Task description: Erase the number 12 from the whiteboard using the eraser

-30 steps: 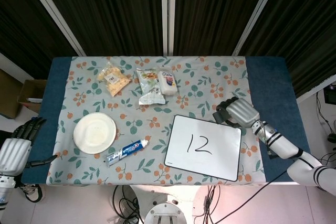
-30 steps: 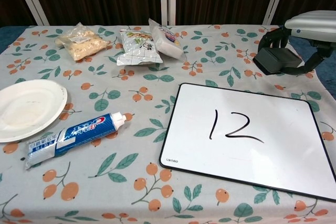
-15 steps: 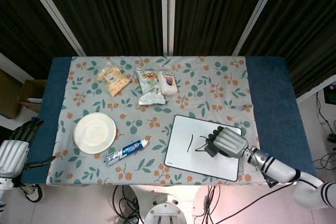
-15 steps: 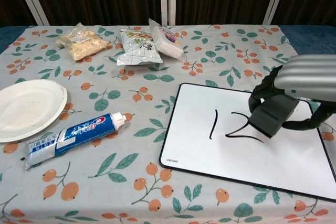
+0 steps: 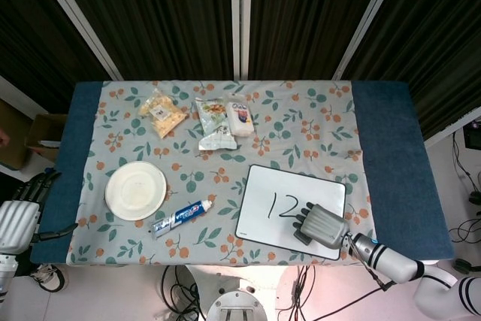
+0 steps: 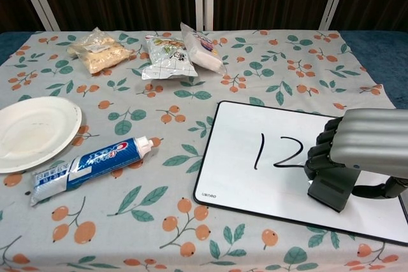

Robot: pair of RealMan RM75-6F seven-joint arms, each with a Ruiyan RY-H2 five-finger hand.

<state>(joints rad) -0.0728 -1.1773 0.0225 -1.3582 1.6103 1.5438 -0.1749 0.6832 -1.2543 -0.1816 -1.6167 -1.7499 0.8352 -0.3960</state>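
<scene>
Right silver robot hand (image 6: 357, 148) curled around a dark grey block eraser (image 6: 331, 186), dark fingers (image 6: 322, 151) wrapped over its top, the block's lower end poking out beneath and resting on or just above the white board surface; contact hard to confirm from either view. Positioned just beside the tail of the "2", near the board's right half.

Black-framed rectangular whiteboard (image 6: 255, 189) lying flat on the floral tablecloth (image 6: 127, 214), with the handwritten black number 12 (image 6: 278, 152) intact, both digits fully legible. Erasing not yet under way, by the look of it.

Eraser likely light, stiff in the body with a soft felt face; best gripped across the long sides, as now, felt side down. Board thin and smooth, likely to slide on the cloth under a sideways push, so firm downward pressure advisable.

Left hand (image 5: 19, 216) at the table's left edge, partly cut off by the frame, absent from the chest view; dark fingers visible at its top, extended open. Right palm and the eraser's wiping face hidden under the hand. Right forearm cut off at the chest view's edge.
</scene>
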